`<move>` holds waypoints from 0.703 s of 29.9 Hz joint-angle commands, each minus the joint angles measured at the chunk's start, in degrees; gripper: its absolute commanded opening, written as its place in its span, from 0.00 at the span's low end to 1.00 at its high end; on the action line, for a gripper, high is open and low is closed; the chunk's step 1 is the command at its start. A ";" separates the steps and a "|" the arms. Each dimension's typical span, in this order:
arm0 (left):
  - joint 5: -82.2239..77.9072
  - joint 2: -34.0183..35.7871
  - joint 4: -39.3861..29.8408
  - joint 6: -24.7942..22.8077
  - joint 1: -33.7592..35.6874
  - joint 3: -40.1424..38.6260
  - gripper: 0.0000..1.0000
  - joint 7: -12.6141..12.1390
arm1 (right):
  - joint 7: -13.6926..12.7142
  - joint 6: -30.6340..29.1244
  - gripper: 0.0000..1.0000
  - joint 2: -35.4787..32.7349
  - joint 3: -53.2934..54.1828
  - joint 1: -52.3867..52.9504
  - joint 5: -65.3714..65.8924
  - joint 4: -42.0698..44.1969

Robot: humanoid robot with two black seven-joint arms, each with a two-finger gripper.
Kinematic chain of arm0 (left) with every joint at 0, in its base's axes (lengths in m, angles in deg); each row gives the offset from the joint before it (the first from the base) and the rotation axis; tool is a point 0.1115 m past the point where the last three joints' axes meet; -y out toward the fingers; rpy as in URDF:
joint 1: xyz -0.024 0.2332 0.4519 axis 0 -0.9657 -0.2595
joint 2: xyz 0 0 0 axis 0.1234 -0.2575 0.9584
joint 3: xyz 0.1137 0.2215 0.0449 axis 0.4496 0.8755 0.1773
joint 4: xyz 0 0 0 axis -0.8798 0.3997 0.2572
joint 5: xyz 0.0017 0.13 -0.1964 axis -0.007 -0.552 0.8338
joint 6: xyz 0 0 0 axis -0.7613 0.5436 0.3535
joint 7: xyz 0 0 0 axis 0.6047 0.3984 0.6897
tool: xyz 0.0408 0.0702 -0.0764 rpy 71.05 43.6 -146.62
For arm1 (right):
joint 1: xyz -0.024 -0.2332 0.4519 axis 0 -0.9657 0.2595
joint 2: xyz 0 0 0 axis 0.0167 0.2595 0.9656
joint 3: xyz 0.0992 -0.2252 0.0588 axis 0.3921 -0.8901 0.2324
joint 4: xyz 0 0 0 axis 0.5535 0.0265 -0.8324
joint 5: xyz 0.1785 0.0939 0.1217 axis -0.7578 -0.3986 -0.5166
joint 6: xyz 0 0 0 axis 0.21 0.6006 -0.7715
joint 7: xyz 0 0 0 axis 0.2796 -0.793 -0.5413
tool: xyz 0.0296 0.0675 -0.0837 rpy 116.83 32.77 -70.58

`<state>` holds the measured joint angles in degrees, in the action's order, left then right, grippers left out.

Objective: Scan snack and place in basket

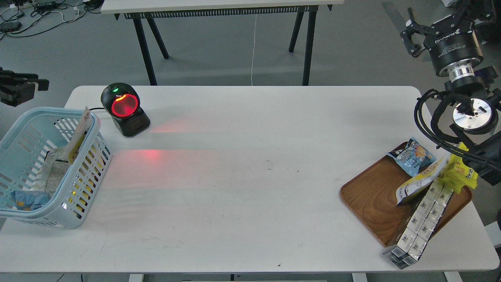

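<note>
The snack point(79, 134) stands on edge inside the light blue basket point(88, 172), leaning against its right wall, with only its white top and a strip of yellow showing. The basket sits at the table's left end. My left gripper point(24, 88) hovers above and behind the basket at the left edge of the view, open and empty. My right gripper point(409, 34) is raised off the table's far right corner, open and empty.
A black barcode scanner point(124, 108) with a red glowing window stands right of the basket. Other packets point(28, 196) lie in the basket. A brown wooden tray point(372, 196) at the right holds a blue packet point(413, 156), a bright yellow packet point(461, 172), another pouch point(418, 184) and silver boxes point(419, 223).
</note>
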<state>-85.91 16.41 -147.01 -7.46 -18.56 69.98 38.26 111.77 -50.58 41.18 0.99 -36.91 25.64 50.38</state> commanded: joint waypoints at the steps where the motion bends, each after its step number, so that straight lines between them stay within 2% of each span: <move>1: 13.63 -5.19 5.06 0.00 1.04 -3.33 0.88 0.02 | 0.05 0.00 0.99 -0.29 0.09 0.25 0.08 0.09; 2: 18.45 -7.30 7.17 0.00 1.30 -4.21 0.94 0.02 | 0.05 0.00 0.99 -0.29 0.09 0.42 0.08 0.09; 9: 53.78 -18.37 20.70 0.00 1.21 -7.20 0.99 -0.12 | -0.12 0.00 0.99 -0.73 2.55 0.69 0.08 0.09; 14: 74.63 -27.16 30.72 0.00 1.13 -9.14 0.99 -4.95 | -0.82 0.00 0.99 -2.30 2.73 0.77 -0.01 -0.61; 16: 79.30 -30.59 34.94 0.00 0.95 -9.49 0.99 -6.53 | -2.22 0.00 0.99 -2.66 2.90 1.12 -0.01 -0.61; 19: 85.01 -37.52 42.58 0.00 1.30 -9.93 0.99 -6.80 | -4.95 0.00 0.99 -2.66 4.47 2.53 -0.10 -0.52; 21: 88.36 -42.01 47.68 0.00 1.30 -11.07 0.99 -6.80 | -5.66 0.00 0.98 -2.31 6.58 2.53 -0.10 -0.26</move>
<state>-2.36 -19.50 -106.15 -7.45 -17.41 60.05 31.64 107.61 -50.58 38.59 5.03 -34.77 25.58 49.78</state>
